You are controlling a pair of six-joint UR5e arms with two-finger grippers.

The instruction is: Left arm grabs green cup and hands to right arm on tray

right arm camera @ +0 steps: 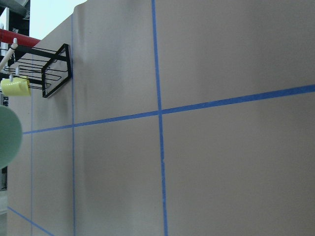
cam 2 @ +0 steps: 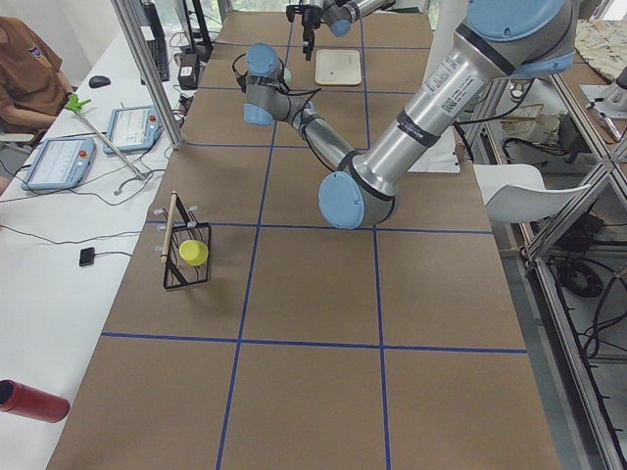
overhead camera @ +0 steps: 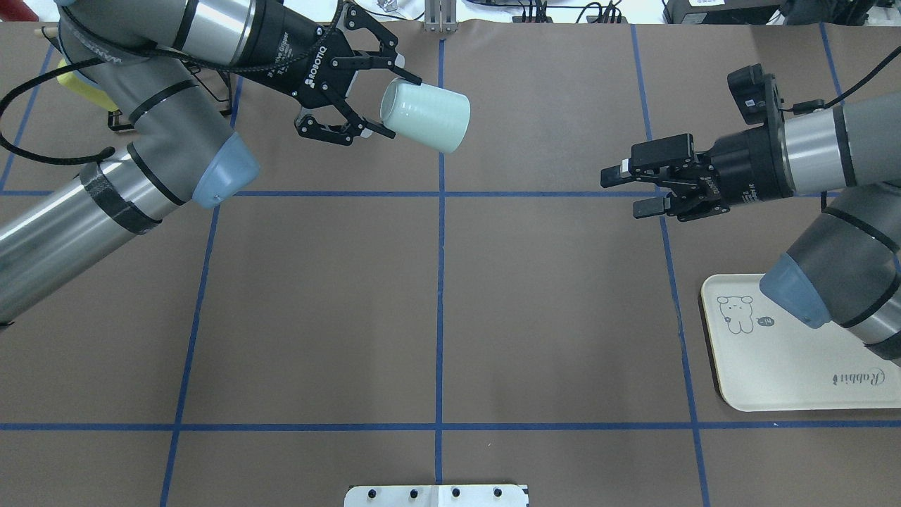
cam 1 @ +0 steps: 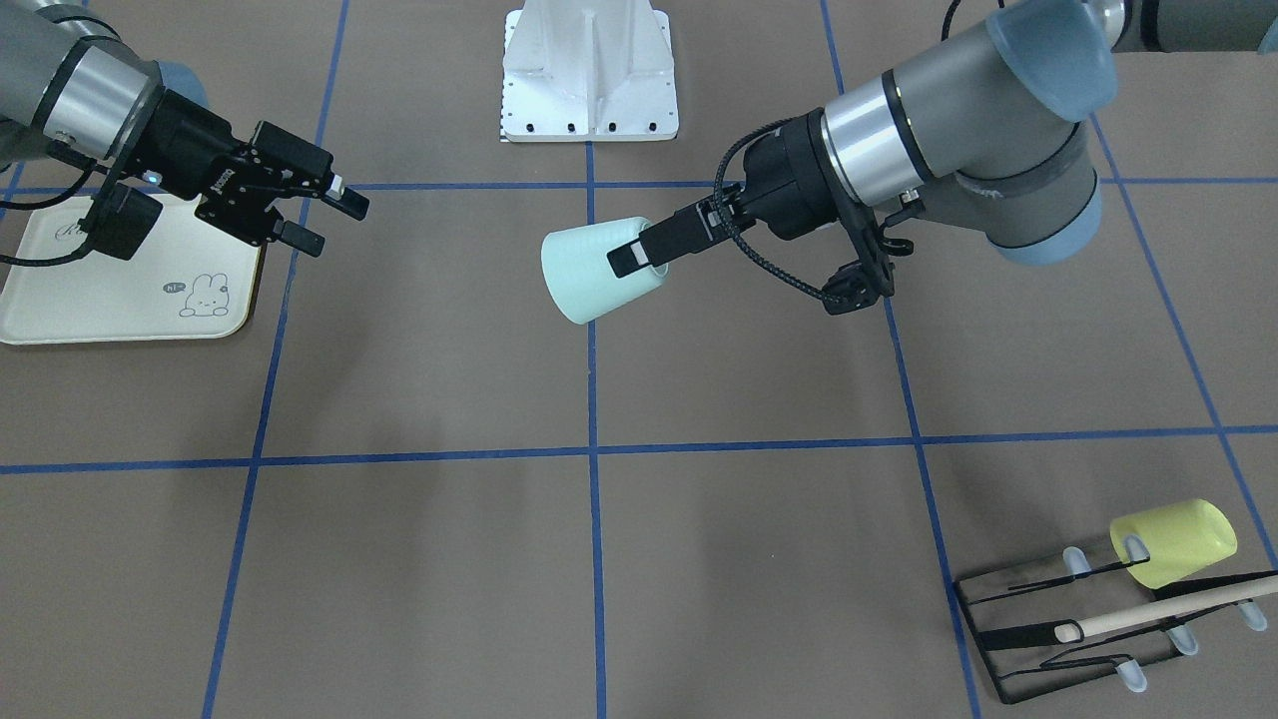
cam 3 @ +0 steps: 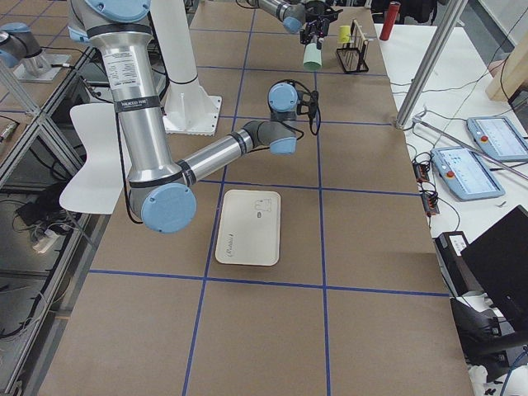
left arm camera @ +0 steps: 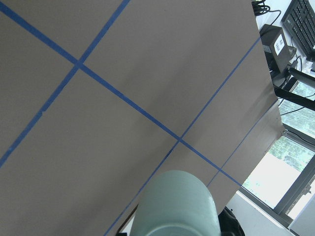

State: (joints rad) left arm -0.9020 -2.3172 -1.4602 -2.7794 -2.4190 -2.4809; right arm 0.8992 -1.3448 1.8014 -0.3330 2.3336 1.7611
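My left gripper (overhead camera: 389, 101) is shut on the green cup (overhead camera: 426, 115) near its base and holds it on its side, above the table, near the centre line at the far side. The cup also shows in the front view (cam 1: 591, 272), the left wrist view (left arm camera: 177, 204) and at the left edge of the right wrist view (right arm camera: 7, 136). My right gripper (overhead camera: 628, 191) is open and empty, pointing toward the cup from well to its right. The cream tray (overhead camera: 788, 366) with the rabbit drawing lies under the right arm's elbow; nothing stands on its visible part (cam 1: 120, 300).
A black wire rack (cam 1: 1048, 639) at the table's far left corner holds a pale yellow cup (cam 1: 1178, 539) and a wooden stick (cam 1: 1168, 607). The white robot base (cam 1: 589, 70) stands at the near middle edge. Blue tape lines cross the brown table.
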